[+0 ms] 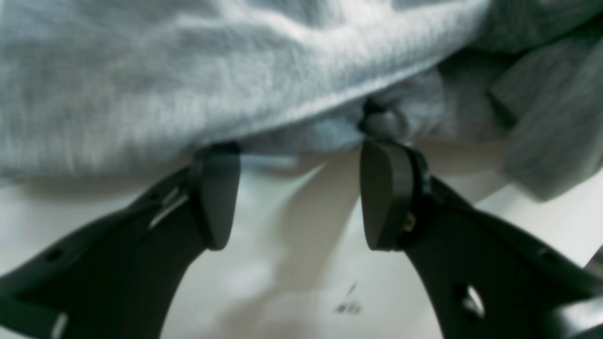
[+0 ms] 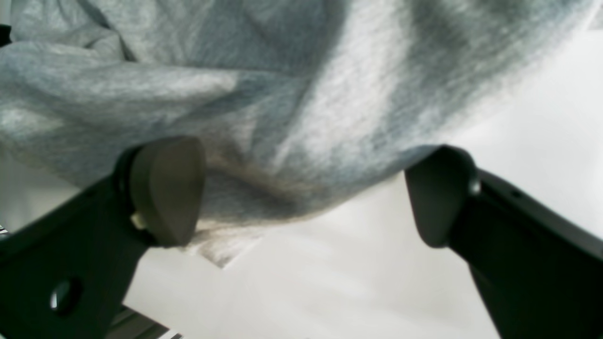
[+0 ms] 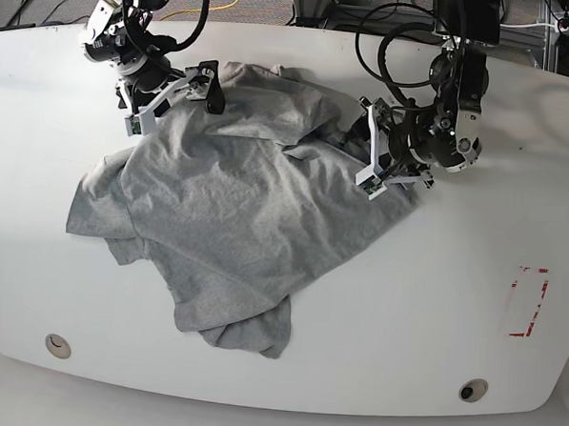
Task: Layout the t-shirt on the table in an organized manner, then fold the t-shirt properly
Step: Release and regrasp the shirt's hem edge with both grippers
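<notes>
Starting at our left gripper [image 1: 297, 193], we find its jaws parted with bare table between the pads; nothing is clamped, though the cloth edge of the t-shirt [image 1: 212, 80] lies just ahead of the fingertips, and a small bunched knot of fabric sits touching the tip of one pad. Our right gripper [image 2: 301, 193] is likewise spread wide and holds nothing: the grey hem droops between and just beyond its two pads, brushing the tip of one.

Moving outward in the base view, the left gripper [image 3: 380, 166] sits at one side edge of the garment, where the fabric is folded back on itself in a ridge. The right gripper [image 3: 181, 91] sits at the far corner, beside a rumpled bulge of cloth.

Beyond both hands, the t-shirt [image 3: 236, 220] lies on the table [image 3: 432, 316] partly spread but skewed, with creases across the body, one sleeve-like flap sticking out to the side away from the left gripper, and a bunched, doubled-over lump at the end farthest from both hands. No lettering shows, so we cannot tell which face is up.

We judge the layout step as under way and far from finished: edges need pulling straight, the lump needs opening, and no fold has been made yet. The red dashed mark [image 3: 526, 302] lies well apart from the cloth.
</notes>
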Available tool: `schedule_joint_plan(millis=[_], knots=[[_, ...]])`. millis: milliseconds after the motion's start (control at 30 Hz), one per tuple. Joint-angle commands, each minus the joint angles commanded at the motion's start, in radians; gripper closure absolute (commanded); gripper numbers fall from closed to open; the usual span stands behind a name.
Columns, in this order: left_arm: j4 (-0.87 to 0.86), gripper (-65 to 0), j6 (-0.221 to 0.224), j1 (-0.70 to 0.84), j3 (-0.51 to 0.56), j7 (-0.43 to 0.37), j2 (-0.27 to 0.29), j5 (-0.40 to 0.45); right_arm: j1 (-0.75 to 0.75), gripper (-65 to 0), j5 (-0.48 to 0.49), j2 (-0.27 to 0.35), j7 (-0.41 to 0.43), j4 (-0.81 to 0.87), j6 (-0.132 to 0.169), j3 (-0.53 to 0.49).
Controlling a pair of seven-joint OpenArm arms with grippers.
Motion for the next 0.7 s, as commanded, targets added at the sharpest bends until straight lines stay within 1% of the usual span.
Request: schedule_joint_plan(millis=[133,200,267,300,333,400,467,500,533,567,633,700], knots=[[-0.012,-37.8,0.000,-0.002,0.002,-0.035,0.000,0.000,0.000,-65.0,0.000,0.000,0.000,0.000,0.000,0.000],[-0.015,-36.4,0.000,-0.003,0.002,-0.046,0.000,0.000,0.002,-65.0,0.000,0.000,0.000,0.000,0.000,0.000],[-0.017,-29.9,0.000,-0.006,0.002,-0.048,0.000,0.000,0.002,-65.0,0.000,0.000,0.000,0.002,0.000,0.000],[-0.020,-26.1,0.000,-0.006,0.002,-0.048,0.000,0.000,0.002,-63.6,0.000,0.000,0.000,0.002,0.000,0.000],[-0.023,-19.9,0.000,-0.006,0.002,-0.048,0.000,0.000,0.005,-57.1,0.000,0.000,0.000,0.002,0.000,0.000],[-0.028,-11.9,0.000,-0.008,0.003,-0.048,-0.003,0.000,0.018,-46.0,0.000,0.000,0.000,0.002,0.000,0.000],[-0.028,-2.5,0.000,-0.009,0.003,-0.048,-0.006,0.002,0.029,-27.9,0.000,0.000,0.000,0.002,0.000,0.000],[-0.026,0.0,0.000,-0.009,0.003,-0.048,-0.008,0.005,0.032,-19.8,0.000,0.000,0.000,0.002,0.000,0.000],[-0.021,0.0,0.000,-0.011,0.003,-0.046,-0.008,0.021,0.037,-8.2,-0.002,0.000,0.000,0.002,0.000,0.000],[-0.018,0.0,0.000,-0.012,0.003,-0.046,-0.008,0.040,0.040,0.0,-0.002,0.000,0.000,0.002,0.000,0.000],[-0.006,-0.4,0.000,-0.012,0.003,-0.046,-0.008,0.077,0.051,0.0,0.000,0.000,0.000,0.002,0.000,0.000],[0.012,0.0,0.000,-0.008,0.002,-0.048,-0.008,0.114,0.057,-3.6,0.000,0.000,-0.002,0.014,0.000,0.000]])
